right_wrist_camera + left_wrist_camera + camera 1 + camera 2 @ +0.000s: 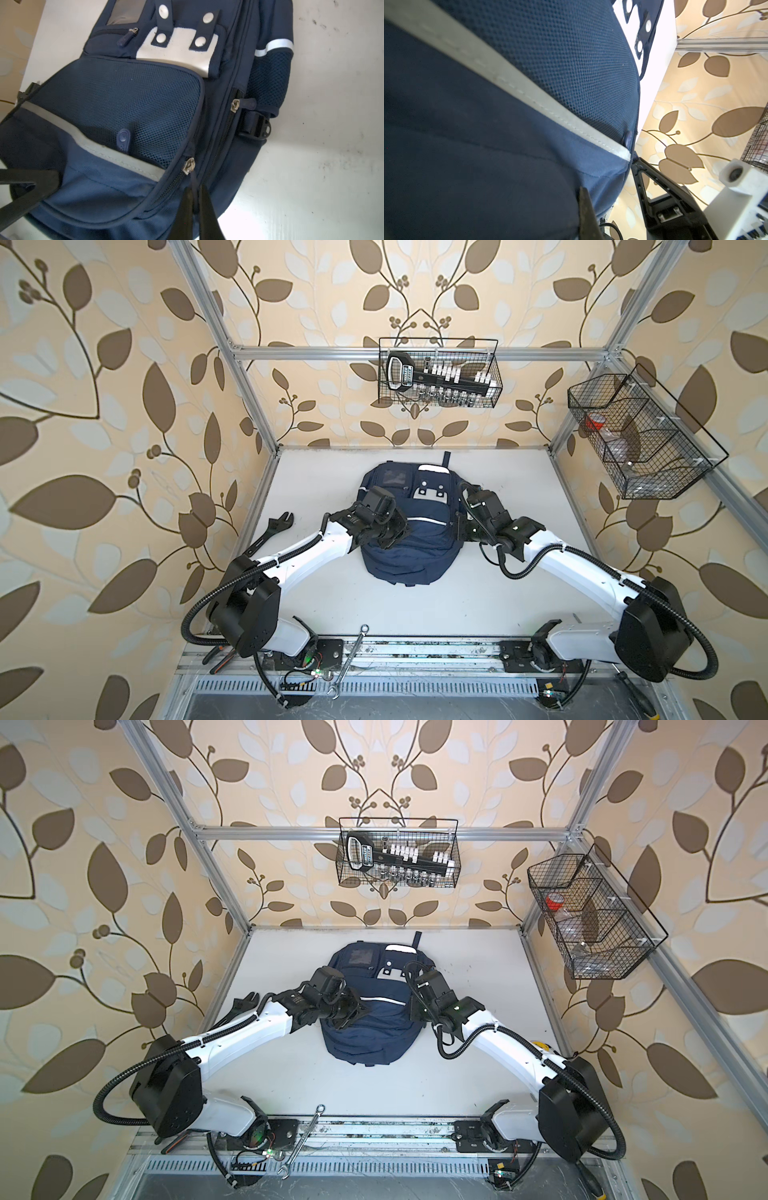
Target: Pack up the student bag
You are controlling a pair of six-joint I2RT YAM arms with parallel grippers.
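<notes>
The student bag (409, 560) (370, 1040) is a navy backpack lying front-up in the middle of the white table. My left gripper (395, 537) (355, 1015) rests on its front pocket. In the left wrist view one finger (584, 207) shows, with the bag's fabric (529, 62) bunched against it and hiding the other. My right gripper (460, 529) (415, 1011) is at the bag's right side. In the right wrist view it (195, 192) is shut on the cord pull (193, 179) of a zip whose slider (189, 166) sits just ahead, beside the mesh pocket (124, 99).
A black adjustable wrench (274, 531) lies left of the bag. A steel spanner (349, 659) and pliers (216, 659) lie on the front rail. A wire basket (438, 373) with a socket set hangs on the back bar. Another basket (636, 435) hangs at right.
</notes>
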